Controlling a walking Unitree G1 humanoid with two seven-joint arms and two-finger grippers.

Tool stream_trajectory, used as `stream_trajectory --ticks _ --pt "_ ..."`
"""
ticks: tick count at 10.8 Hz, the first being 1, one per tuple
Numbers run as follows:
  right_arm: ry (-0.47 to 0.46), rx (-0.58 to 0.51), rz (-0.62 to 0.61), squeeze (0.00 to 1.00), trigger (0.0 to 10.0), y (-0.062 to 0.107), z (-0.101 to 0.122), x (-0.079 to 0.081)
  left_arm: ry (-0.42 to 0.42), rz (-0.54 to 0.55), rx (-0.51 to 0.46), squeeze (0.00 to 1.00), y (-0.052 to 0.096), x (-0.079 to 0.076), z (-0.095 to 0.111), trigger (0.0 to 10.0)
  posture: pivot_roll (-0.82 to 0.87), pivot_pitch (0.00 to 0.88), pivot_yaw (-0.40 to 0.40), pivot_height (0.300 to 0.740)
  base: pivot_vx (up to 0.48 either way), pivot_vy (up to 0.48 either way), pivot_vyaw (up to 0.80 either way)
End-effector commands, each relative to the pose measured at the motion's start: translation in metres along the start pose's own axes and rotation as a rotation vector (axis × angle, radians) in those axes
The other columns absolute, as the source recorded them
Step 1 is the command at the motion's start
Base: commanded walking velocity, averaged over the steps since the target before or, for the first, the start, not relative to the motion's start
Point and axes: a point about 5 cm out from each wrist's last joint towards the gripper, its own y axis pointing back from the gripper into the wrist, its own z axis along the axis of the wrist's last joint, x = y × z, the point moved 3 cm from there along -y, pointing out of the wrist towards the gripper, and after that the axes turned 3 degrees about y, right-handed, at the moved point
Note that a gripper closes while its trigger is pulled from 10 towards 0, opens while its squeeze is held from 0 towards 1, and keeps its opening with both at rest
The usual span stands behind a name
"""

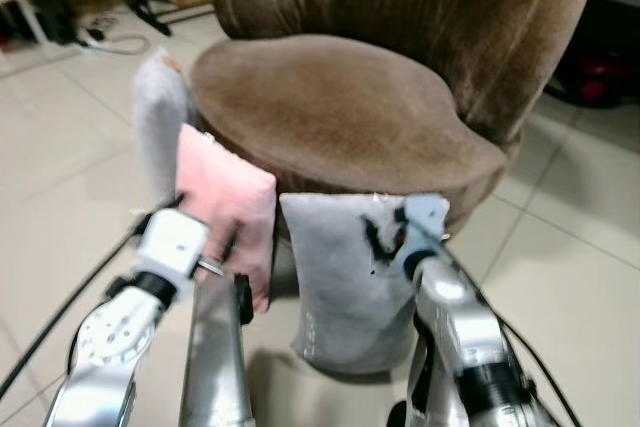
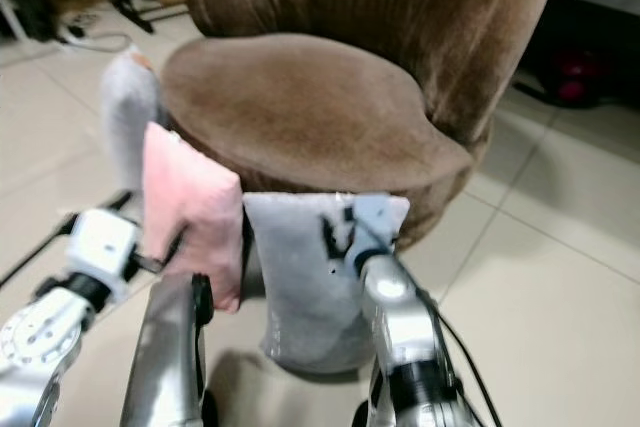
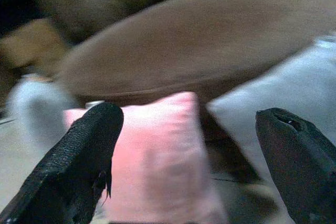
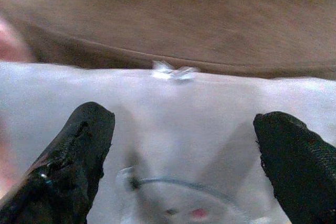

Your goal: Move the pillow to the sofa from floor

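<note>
Three pillows stand propped on the floor against the front of the brown sofa, leaning on its base so they stay upright: a pink pillow at about 9 o'clock from picture centre, a grey pillow just beside it at 6 o'clock, and another pale pillow further round at 10 o'clock. None is on the seat yet. The right end effector hangs wide open right against the grey pillow's upper face, set, I'd judge, to pinch its top edge. The left end effector, also spread open, faces the pink pillow, not visibly touching it. The head views give the whole line-up and sofa seat; the right wrist view adds a small white tag on the grey pillow's top seam.
</note>
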Motion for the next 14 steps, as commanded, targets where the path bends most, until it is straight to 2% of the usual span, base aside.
stream_trajectory --ticks 1,2,3,4,5,6,7,8,9,10,14 --pt "-0.025 0.032 -0.047 1.0 10.0 -0.004 -0.005 -0.006 0.012 -0.073 0.023 0.0 0.0 -0.007 -0.003 10.0 -0.08 0.0 -0.028 0.379 0.0 0.0 0.0" --pt "-0.063 0.05 -0.041 1.0 10.0 -0.01 -0.006 -0.004 0.03 -0.163 0.047 0.0 0.006 -0.016 -0.007 10.0 -0.08 0.0 -0.022 0.379 0.0 0.0 0.0" --pt "-0.053 0.061 -0.02 1.0 10.0 -0.013 -0.006 0.001 0.029 -0.19 0.059 0.0 0.008 -0.018 -0.009 10.0 -0.08 0.0 -0.021 0.379 0.0 0.0 0.0" --pt "0.006 0.097 -0.005 1.0 10.0 -0.023 -0.008 0.011 0.031 -0.234 0.079 0.0 0.015 -0.02 -0.011 10.0 -0.08 0.0 -0.011 0.379 0.0 0.0 0.0" --pt "0.052 0.122 -0.003 0.55 10.0 -0.03 -0.008 0.016 0.034 -0.283 0.092 0.0 0.019 -0.024 -0.011 10.0 -0.08 0.0 -0.012 0.379 0.0 0.0 0.0" --pt "0.084 0.155 0.013 0.0 10.0 -0.032 -0.01 0.024 0.033 -0.316 0.108 0.0 0.024 -0.026 -0.012 10.0 -0.06 0.0 -0.013 0.379 0.0 0.0 0.0" --pt "0.1 0.182 0.03 0.0 10.0 -0.032 -0.014 0.032 0.028 -0.333 0.123 0.0 0.028 -0.026 -0.013 10.0 -0.06 0.0 -0.017 0.379 0.0 0.0 0.0" --pt "0.127 0.214 0.034 0.0 6.0 -0.032 -0.022 0.038 0.034 -0.359 0.145 0.0 0.035 -0.027 -0.015 10.0 -0.04 0.0 -0.023 0.379 0.0 0.0 0.0" --pt "0.132 0.231 0.035 0.0 1.4 -0.031 -0.026 0.04 0.037 -0.376 0.158 0.0 0.04 -0.028 -0.015 10.0 -0.03 0.0 -0.024 0.379 0.0 0.0 0.0" --pt "0.111 0.245 0.038 0.0 0.0 -0.031 -0.029 0.043 0.039 -0.388 0.169 0.0 0.045 -0.029 -0.014 10.0 -0.02 0.0 -0.027 0.379 0.0 0.0 0.0" --pt "0.117 0.223 0.049 0.0 0.0 -0.032 -0.024 0.048 0.043 -0.381 0.182 0.0 0.049 -0.029 -0.014 10.0 -0.02 0.0 -0.031 0.379 0.0 0.0 0.0"
